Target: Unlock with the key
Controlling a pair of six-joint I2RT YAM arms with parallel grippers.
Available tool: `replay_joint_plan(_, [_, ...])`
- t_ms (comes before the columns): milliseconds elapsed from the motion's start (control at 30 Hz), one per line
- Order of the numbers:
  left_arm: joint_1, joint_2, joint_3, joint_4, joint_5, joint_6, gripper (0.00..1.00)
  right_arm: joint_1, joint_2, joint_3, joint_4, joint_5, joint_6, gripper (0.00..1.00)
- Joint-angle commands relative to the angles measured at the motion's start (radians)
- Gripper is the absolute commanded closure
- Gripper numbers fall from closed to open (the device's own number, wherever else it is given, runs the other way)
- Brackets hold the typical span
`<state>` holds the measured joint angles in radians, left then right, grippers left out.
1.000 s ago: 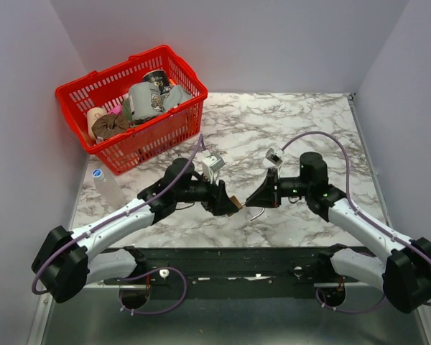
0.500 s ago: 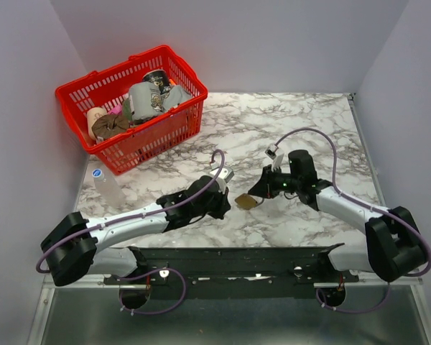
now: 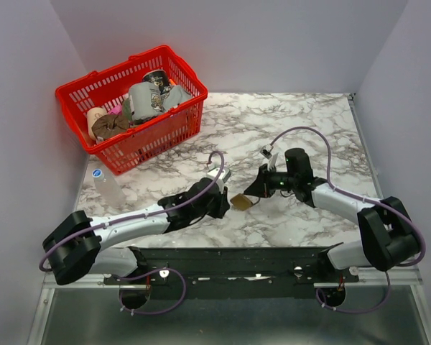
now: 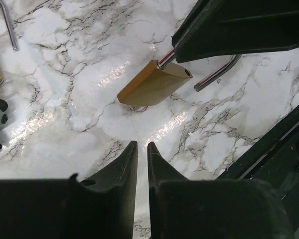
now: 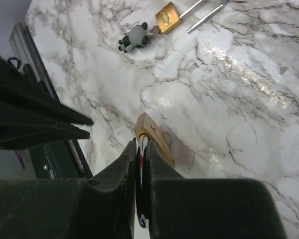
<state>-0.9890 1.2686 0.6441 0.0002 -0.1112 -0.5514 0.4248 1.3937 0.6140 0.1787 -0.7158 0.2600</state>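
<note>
**Padlock in the grip, key out of sight**

The right tool [image 5: 141,143] is clamped shut on the silver shackle [image 4: 217,74] of a brass padlock [image 4: 152,85], tilting its flat body in the air above the marble table [image 4: 65,129]. Facing it, the left tool [image 4: 142,147] hovers just beside the lock with its jaws barely ajar and nothing between them.

The key cannot be picked out with certainty. The only hint is a thin wire loop [image 4: 135,107] peeking from under the padlock's lower edge.

One shackle leg appears to stand clear of its hole, so the lock may already be sprung.

A key for so small a lock is probably light, stiff and slick on its metal blade. It is best pinched flat across its head, with the blade in line with the keyway.

A second padlock [image 5: 168,17] with a panda charm [image 5: 134,37] lies well apart.
</note>
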Motion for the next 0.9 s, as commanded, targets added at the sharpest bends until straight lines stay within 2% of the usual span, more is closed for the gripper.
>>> replay_joint_plan(0, [0.055, -0.096, -0.037, 0.001, -0.030, -0.008, 0.56, 0.019, -0.033, 0.026, 0.081, -0.165, -0.045, 0.97])
replay_joint_plan(33, [0.070, -0.116, -0.049, 0.010, 0.022, -0.005, 0.47, 0.020, -0.036, 0.036, 0.079, -0.178, -0.050, 0.97])
replay_joint_plan(67, [0.087, -0.158, -0.064, 0.030, 0.056, 0.007, 0.30, 0.029, -0.045, 0.042, 0.071, -0.203, -0.056, 0.97])
replay_joint_plan(133, [0.150, -0.198, -0.103, 0.107, 0.160, 0.021, 0.17, 0.032, -0.056, 0.056, 0.042, -0.232, -0.071, 0.97])
replay_joint_plan(167, [0.176, -0.221, -0.110, 0.130, 0.289, 0.033, 0.12, 0.035, -0.062, 0.072, 0.030, -0.272, -0.076, 0.97])
replay_joint_plan(267, [0.236, -0.250, -0.115, 0.184, 0.501, 0.044, 0.08, 0.038, -0.090, 0.098, -0.013, -0.367, -0.082, 0.98])
replay_joint_plan(333, [0.269, -0.262, -0.115, 0.213, 0.580, 0.045, 0.07, 0.042, -0.122, 0.112, -0.060, -0.395, -0.094, 0.98])
replay_joint_plan(500, [0.280, -0.223, -0.103, 0.317, 0.825, -0.024, 0.01, 0.046, -0.191, 0.127, -0.094, -0.464, -0.084, 0.98])
replay_joint_plan(767, [0.280, -0.215, -0.098, 0.357, 0.903, -0.070, 0.01, 0.054, -0.269, 0.127, -0.097, -0.543, -0.051, 0.98])
replay_joint_plan(867, [0.280, -0.186, -0.104, 0.426, 0.967, -0.128, 0.01, 0.061, -0.286, 0.128, -0.091, -0.574, -0.033, 0.98])
